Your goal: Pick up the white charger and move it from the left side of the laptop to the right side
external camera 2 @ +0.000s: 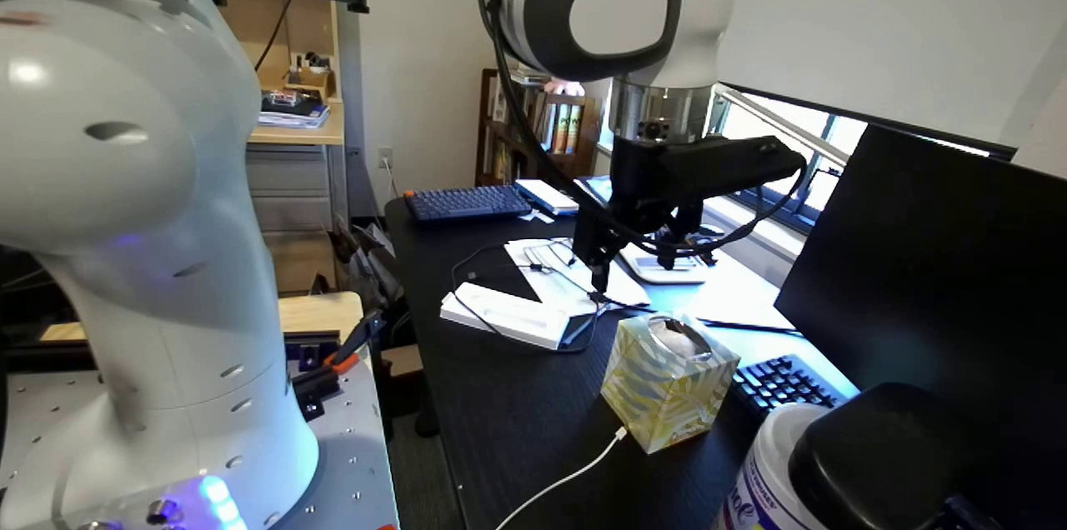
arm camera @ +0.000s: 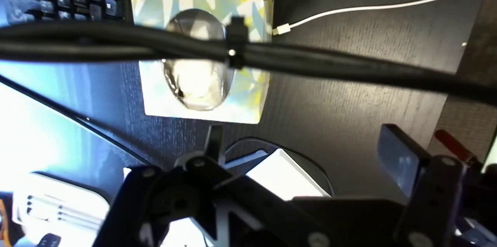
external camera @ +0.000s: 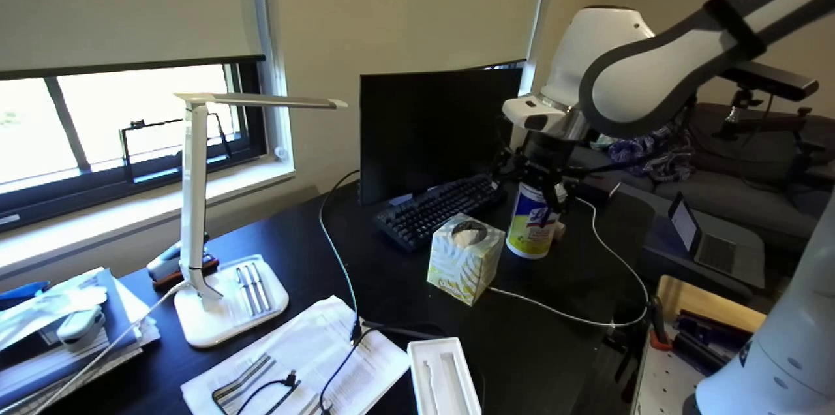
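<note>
Wipes canister (external camera 2: 779,463) nearest, lower right in an exterior view; white charger cable (arm camera: 365,8) next, lower centre of that frame, its connector (arm camera: 283,28) aimed up and right, away from the camera, tip at the base of the tissue box (external camera 2: 667,384), contact not certain; in the wrist view the same connector lies upper centre, long axis near level, pointing left and slightly down, cable curving to the upper right corner; cannot tell whether a pale block (external camera: 559,231), part hidden beside the canister, is its plug; large black screen (external camera 2: 909,305) abreast of the box, right edge; gripper (external camera 2: 635,265) beyond the box, centre frame, pointing down above the desk (external camera 2: 517,397), released; pads (arm camera: 402,159) spread wide, desk and a white box (arm camera: 283,173) visible between them in the wrist view.
</note>
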